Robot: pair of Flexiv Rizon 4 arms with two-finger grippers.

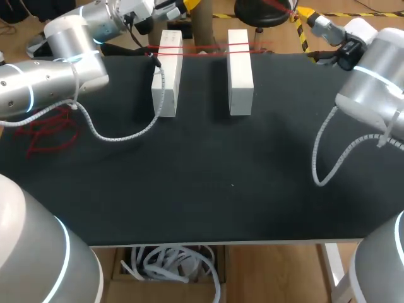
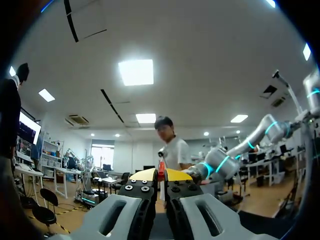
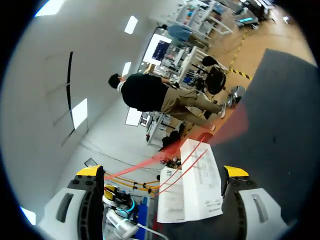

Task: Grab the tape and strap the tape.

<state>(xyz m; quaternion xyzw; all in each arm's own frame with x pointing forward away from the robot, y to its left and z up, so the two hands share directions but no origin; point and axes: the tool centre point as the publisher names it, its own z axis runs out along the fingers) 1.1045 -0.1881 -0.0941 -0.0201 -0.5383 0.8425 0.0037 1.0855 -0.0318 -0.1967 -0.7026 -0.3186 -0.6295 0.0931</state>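
Two white blocks, the left one (image 1: 166,72) and the right one (image 1: 240,71), stand side by side at the back of the black table (image 1: 202,189). A thin red tape (image 1: 208,50) runs across both near their far ends. My left gripper (image 2: 160,175), up at the back left (image 1: 177,6), is shut on a bit of red tape (image 2: 161,169) pinched between its yellow tips. My right gripper (image 3: 162,171) is open at the back right (image 1: 309,16). A white block (image 3: 190,192) crossed by red tape lines (image 3: 187,162) lies ahead of it, between its fingers but untouched.
A loose tangle of red tape (image 1: 47,129) lies on the table's left side under my left arm. A person in brown trousers stands behind the blocks. White coiled cables (image 1: 120,132) (image 1: 328,158) hang from both arms.
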